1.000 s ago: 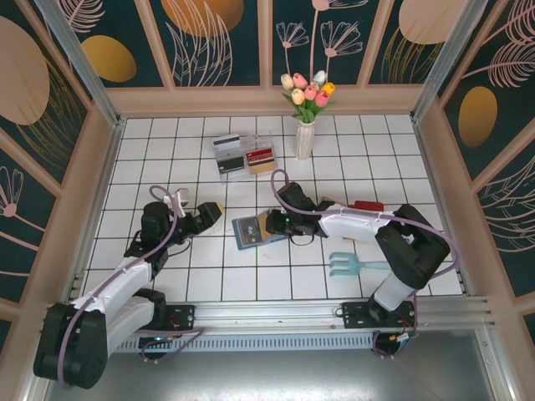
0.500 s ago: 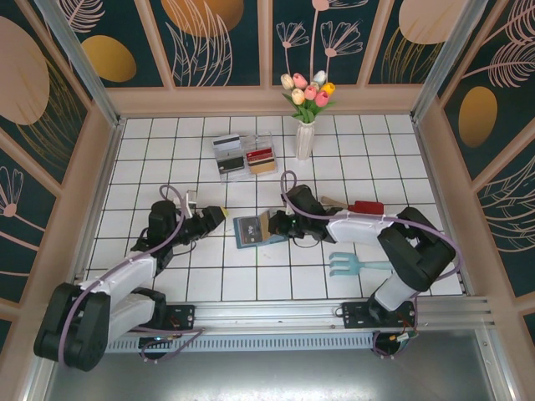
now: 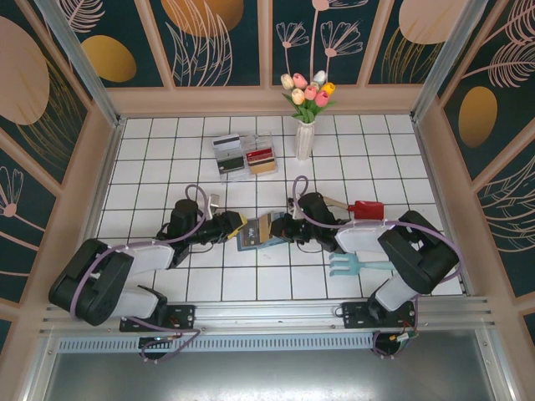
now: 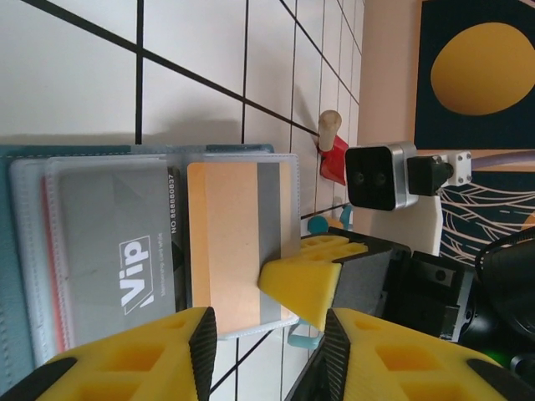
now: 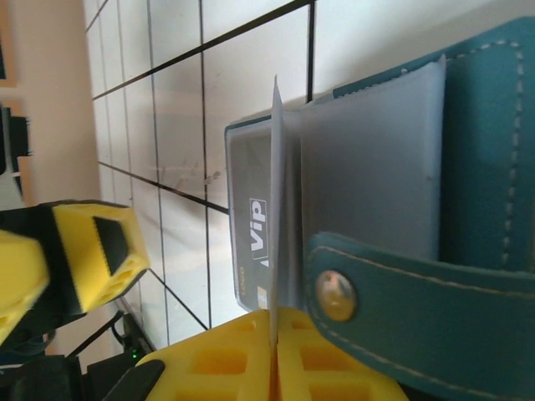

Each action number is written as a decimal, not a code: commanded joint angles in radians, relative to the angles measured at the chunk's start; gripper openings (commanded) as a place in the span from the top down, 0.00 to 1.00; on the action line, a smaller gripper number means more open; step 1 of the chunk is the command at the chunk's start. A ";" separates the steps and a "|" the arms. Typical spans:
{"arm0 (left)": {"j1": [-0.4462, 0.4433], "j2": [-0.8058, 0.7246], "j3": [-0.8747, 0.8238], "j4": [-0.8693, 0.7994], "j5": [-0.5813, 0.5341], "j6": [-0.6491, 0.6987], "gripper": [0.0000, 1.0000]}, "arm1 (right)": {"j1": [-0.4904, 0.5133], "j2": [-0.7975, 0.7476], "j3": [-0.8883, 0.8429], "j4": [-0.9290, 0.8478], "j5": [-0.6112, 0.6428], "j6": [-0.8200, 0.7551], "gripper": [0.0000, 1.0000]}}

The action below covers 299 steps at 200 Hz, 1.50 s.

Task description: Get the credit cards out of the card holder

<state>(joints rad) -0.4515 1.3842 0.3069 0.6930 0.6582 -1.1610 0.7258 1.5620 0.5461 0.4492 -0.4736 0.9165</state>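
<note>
The card holder (image 3: 249, 238) lies open on the tiled table (image 3: 150, 159), lower centre of the top view, directly between the two grippers.

The right gripper (image 5: 274, 332) is clamped tight on the holder's clear sleeve page, by the tan-gold card (image 4: 234, 242). In its own wrist view, the page runs edge-on up from between the pressed fingers. In the left wrist view, one of its yellow fingers lies over the card's lower right corner. We cannot tell whether the card sits inside the holder's clear sleeve or on top of it.

The left gripper (image 4: 267, 330) stands partly open and holds nothing. In the top view its tips are at the holder's left edge, and we cannot confirm contact.

The grey card (image 4: 113, 251), marked Vip, sits in the holder just beside the tan-gold card.

Governing relation: in the top view, the tan-gold card's long axis runs roughly up and down the frame, across the line joining the grippers. The right gripper holds the sleeve page from the right side. We judge that withdrawal runs toward the left of the frame. The left gripper, nearer the holder's free edge, is moving in to take the card.

Compared with one second ago:
- **Left gripper:** it stood well to the left of the holder; it has since reached the holder.
- **Holder:** it occupies much the same tiles.
</note>
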 commanded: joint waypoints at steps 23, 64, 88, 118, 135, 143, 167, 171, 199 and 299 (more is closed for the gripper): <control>-0.021 0.095 0.021 0.153 0.067 -0.070 0.58 | -0.008 0.010 -0.017 0.155 -0.065 0.045 0.90; -0.024 0.174 0.022 0.237 0.093 -0.095 0.57 | -0.011 0.025 -0.021 0.201 -0.087 0.063 0.90; -0.024 0.209 0.027 0.279 0.109 -0.100 0.60 | -0.012 0.033 -0.023 0.220 -0.104 0.071 0.90; -0.024 0.242 0.035 0.300 0.114 -0.087 0.64 | -0.014 0.038 -0.026 0.248 -0.119 0.083 0.90; -0.024 0.262 0.043 0.309 0.125 -0.075 0.69 | -0.016 0.041 -0.025 0.254 -0.127 0.085 0.90; -0.024 0.270 0.044 0.321 0.131 -0.075 0.70 | -0.016 0.042 -0.025 0.259 -0.131 0.086 0.90; -0.024 0.283 0.041 0.308 0.121 -0.059 0.69 | -0.019 0.043 -0.027 0.274 -0.138 0.093 0.90; -0.024 0.285 0.040 0.303 0.116 -0.055 0.69 | -0.019 0.043 -0.028 0.276 -0.139 0.095 0.90; -0.024 0.281 0.032 0.279 0.087 -0.034 0.66 | -0.019 0.043 -0.029 0.275 -0.138 0.096 0.90; -0.024 0.268 0.044 0.309 0.137 -0.021 0.74 | -0.022 0.061 -0.032 0.317 -0.161 0.111 0.90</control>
<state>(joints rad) -0.4679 1.6302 0.3363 0.9165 0.7521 -1.1706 0.7128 1.6066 0.5205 0.6815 -0.6041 1.0096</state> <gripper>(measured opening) 0.269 0.100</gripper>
